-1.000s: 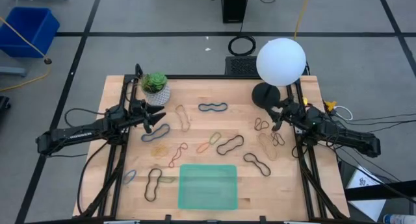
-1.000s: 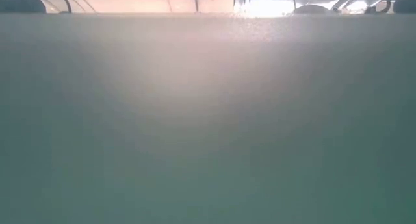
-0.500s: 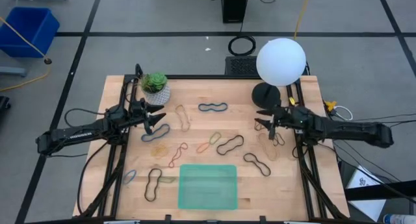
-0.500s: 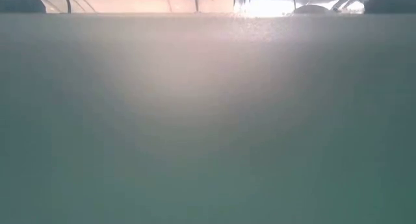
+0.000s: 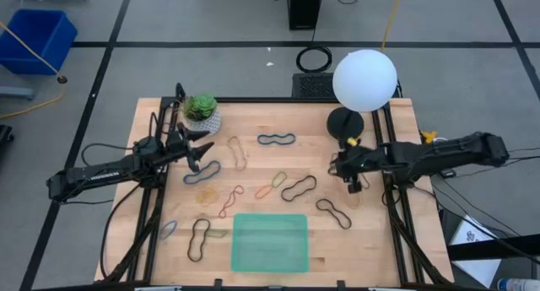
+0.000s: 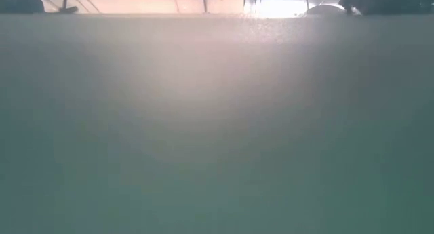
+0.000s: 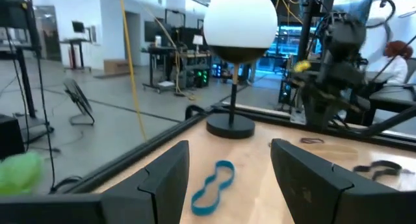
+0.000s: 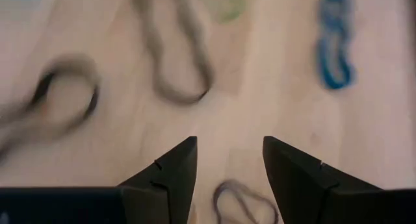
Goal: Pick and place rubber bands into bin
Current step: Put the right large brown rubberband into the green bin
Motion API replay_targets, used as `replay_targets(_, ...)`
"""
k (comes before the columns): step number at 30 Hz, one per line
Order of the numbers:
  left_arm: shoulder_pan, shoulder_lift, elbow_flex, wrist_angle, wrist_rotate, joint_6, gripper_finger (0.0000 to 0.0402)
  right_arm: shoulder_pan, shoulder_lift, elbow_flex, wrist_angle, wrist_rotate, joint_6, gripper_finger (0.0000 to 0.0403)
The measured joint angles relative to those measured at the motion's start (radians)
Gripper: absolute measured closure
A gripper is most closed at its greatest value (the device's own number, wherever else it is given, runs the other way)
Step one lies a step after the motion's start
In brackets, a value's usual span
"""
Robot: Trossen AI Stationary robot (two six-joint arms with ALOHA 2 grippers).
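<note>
Many rubber bands lie flat on the wooden table [image 5: 253,122]: a blue one [image 5: 276,139], a tan one [image 5: 237,152], black ones [image 5: 298,187] [image 5: 333,212] [image 5: 198,238], red [image 5: 229,200], orange [image 5: 266,190] and yellow [image 5: 205,192] ones. The green bin [image 5: 270,240] sits at the near middle with nothing in it. My right gripper [image 5: 353,183] is open and points down above a small dark band [image 8: 244,204] and a tan band [image 8: 175,62]. My left gripper [image 5: 196,153] is open and level at the far left, facing the blue band [image 7: 211,185].
A white globe lamp [image 5: 363,80] on a black base stands at the far right. A small potted plant [image 5: 202,112] stands at the far left, close to my left gripper. The bin's green wall [image 6: 217,125] fills the low view. A deep blue bin [image 5: 35,38] is on the floor.
My right gripper has moved toward the table's near edge and a little left, and has tipped from level to pointing down at the table. Its arm has swung toward the far side. My left gripper has turned and risen slightly. No band has moved.
</note>
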Motion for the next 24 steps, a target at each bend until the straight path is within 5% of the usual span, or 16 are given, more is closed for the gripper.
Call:
replay_targets(13, 0.0, 0.0, 0.0, 0.019, 0.0, 0.0, 0.0179, 0.128, 0.083, 0.0, -0.013, 0.139, -0.018, 0.0234)
replay_targets(24, 0.0, 0.0, 0.0, 0.013, 0.001, -0.02, 0.0179, 0.083, 0.106, 0.0, -0.076, 0.222, 0.089, 0.0234)
